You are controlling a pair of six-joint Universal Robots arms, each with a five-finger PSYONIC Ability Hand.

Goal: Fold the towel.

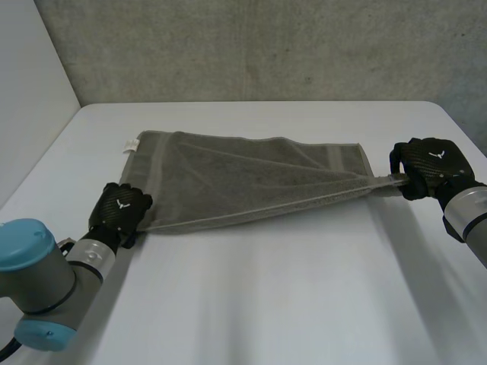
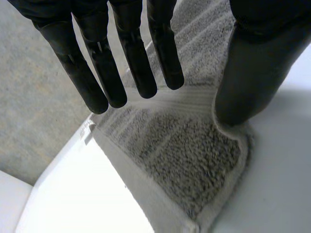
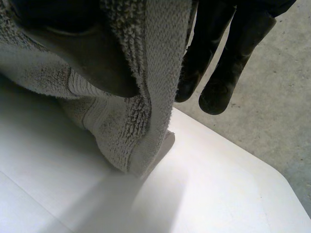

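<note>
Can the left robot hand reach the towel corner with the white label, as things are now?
Probably yes. The label corner lies beyond the left robot hand, with only the towel edge and bare table between; its straight fingers point that way.

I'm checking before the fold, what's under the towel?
The white table lies under the towel; the right hand pinches one corner up off it. Anything beneath the spread part is covered.

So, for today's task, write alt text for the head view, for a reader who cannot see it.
A grey towel lies stretched across a white table between two black robot hands. The right hand grips its bunched end; the left hand rests on the near corner at the other end.
</note>
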